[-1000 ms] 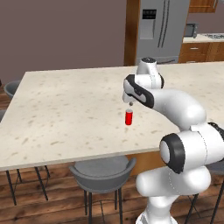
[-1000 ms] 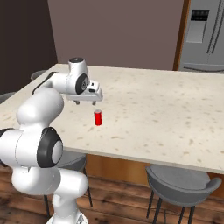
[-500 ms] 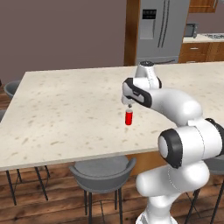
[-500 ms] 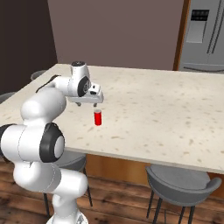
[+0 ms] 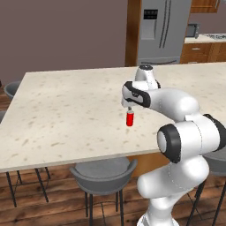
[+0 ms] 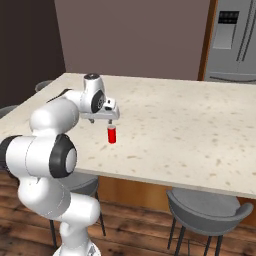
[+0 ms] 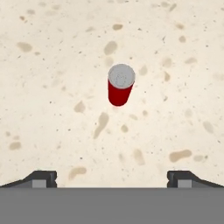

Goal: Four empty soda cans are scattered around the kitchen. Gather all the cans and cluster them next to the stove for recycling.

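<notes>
Can upright ahead of a wide-open gripper

I see one red soda can [image 5: 129,119] standing on the speckled stone island counter [image 5: 62,114], its long axis vertical and its silvery top facing straight up. In the hand view the can [image 7: 120,85] sits above the middle of the frame with its round top toward the camera and its red side showing below, so I am looking down on it almost end-on. It stands alone on bare counter, back from the near edge.

My gripper [image 5: 129,108] hangs above the counter, short of the can, pointing down. From the right side I see the same thing: the gripper [image 6: 108,119] sits up and to the left of the can [image 6: 112,134], with a small gap between them. Both fingertips [image 7: 41,178] stand far apart at the bottom corners of the hand view, so the jaws are spread wide and grasp nothing; the can is free of them.

Grey stools are tucked under the near edge of the counter, one [image 5: 102,175] left of the arm's base and another [image 6: 207,210] to its right. A steel fridge [image 5: 162,32] stands against the far wall.
</notes>
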Robot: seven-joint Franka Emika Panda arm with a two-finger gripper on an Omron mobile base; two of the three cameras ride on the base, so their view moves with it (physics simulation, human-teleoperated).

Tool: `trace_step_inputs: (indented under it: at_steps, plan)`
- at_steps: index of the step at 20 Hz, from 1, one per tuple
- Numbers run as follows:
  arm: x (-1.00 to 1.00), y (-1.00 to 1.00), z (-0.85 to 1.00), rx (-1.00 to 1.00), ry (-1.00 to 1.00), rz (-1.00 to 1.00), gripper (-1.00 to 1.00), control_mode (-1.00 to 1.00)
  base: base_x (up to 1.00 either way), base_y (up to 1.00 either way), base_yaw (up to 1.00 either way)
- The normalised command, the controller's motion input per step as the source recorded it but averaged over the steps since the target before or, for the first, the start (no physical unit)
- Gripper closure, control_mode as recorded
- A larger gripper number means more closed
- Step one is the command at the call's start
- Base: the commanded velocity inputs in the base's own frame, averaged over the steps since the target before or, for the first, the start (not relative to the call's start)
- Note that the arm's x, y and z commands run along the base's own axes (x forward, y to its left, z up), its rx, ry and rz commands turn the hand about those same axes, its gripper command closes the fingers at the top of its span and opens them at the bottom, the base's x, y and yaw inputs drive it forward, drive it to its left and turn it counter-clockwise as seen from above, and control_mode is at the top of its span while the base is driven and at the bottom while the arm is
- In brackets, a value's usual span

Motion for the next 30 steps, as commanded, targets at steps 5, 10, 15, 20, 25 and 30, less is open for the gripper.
trace_step_inputs:
  at_steps: [5, 10, 15, 20, 25, 30]
  plan:
    - [0.12, 0.00, -0.17, 0.01, 0.00, 0.00, -1.00, -1.00, 0.00, 0.00, 0.00]
    - [0.15, 0.00, -0.11, 0.02, 0.04, 0.00, -1.00, -1.00, 0.00, 0.00, 0.00]
    - [0.17, 0.00, -0.12, 0.02, 0.04, 0.00, -1.00, -1.00, 0.00, 0.00, 0.00]
    - [0.15, 0.00, -0.16, 0.00, 0.00, 0.00, -1.00, -1.00, 0.00, 0.00, 0.00]
    - [0.17, 0.00, -0.14, 0.00, 0.00, -0.01, -1.00, -1.00, 0.00, 0.00, 0.00]
    - [0.19, 0.00, -0.13, 0.00, 0.00, -0.02, -1.00, -1.00, 0.00, 0.00, 0.00]
